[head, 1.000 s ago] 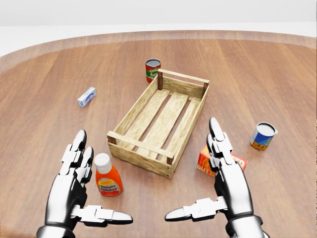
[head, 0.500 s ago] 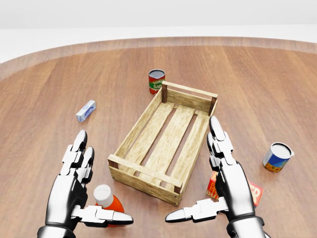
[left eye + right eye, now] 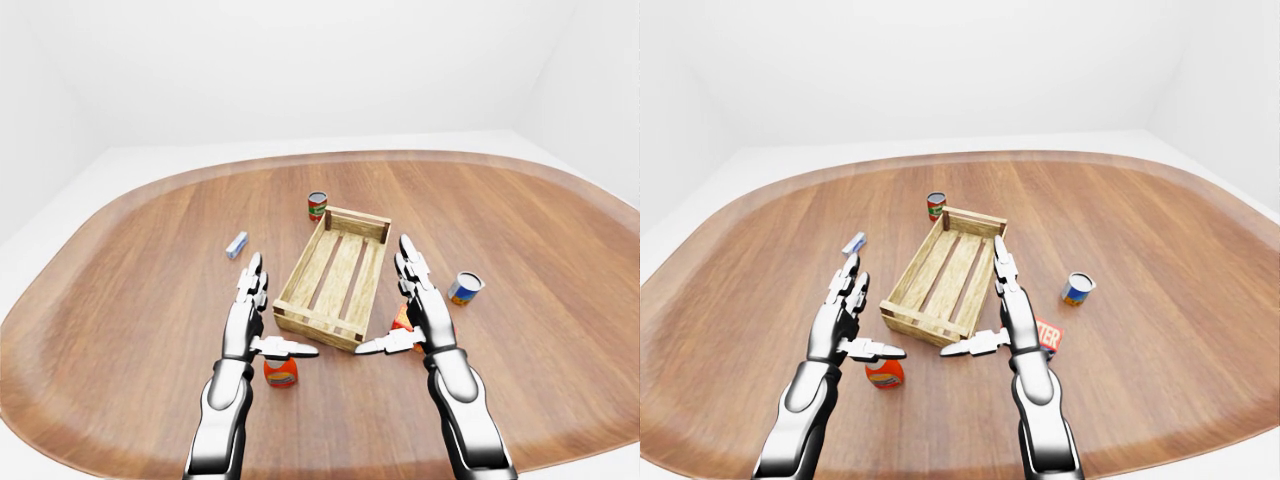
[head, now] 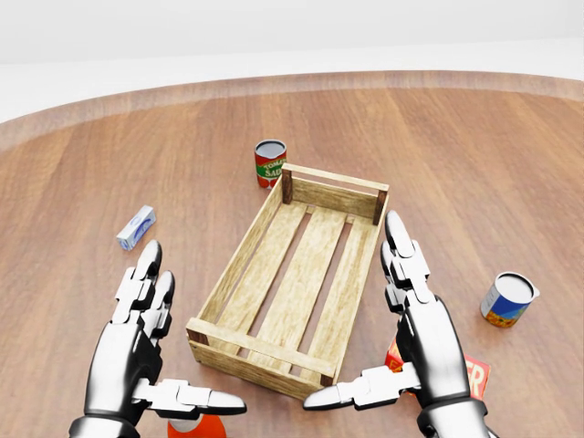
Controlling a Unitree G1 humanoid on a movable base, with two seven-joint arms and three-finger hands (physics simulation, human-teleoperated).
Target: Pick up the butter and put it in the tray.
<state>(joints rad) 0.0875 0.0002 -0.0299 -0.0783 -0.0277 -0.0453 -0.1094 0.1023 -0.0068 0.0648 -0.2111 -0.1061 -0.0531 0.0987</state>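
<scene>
Nearest the bottom of the head view, the left hand (image 4: 137, 351) and right hand (image 4: 415, 338) hover over the wooden surface (image 4: 82, 182), fingers (image 4: 397, 242) spread wide and straight, holding nothing. Below the left hand, a ketchup bottle (image 3: 884, 373) stands just beside the tray's near left corner. The butter (image 3: 1048, 335), a flat red-orange box with white lettering, lies by the tray's near right corner, partly hidden behind the right hand. The tray (image 4: 301, 274) is a slatted wooden crate. Right of the tray stands a blue-and-yellow can (image 4: 506, 299); left of it lies a small blue-white box (image 4: 135, 226); a red-and-green can (image 4: 270, 162) stands just past its far left corner
</scene>
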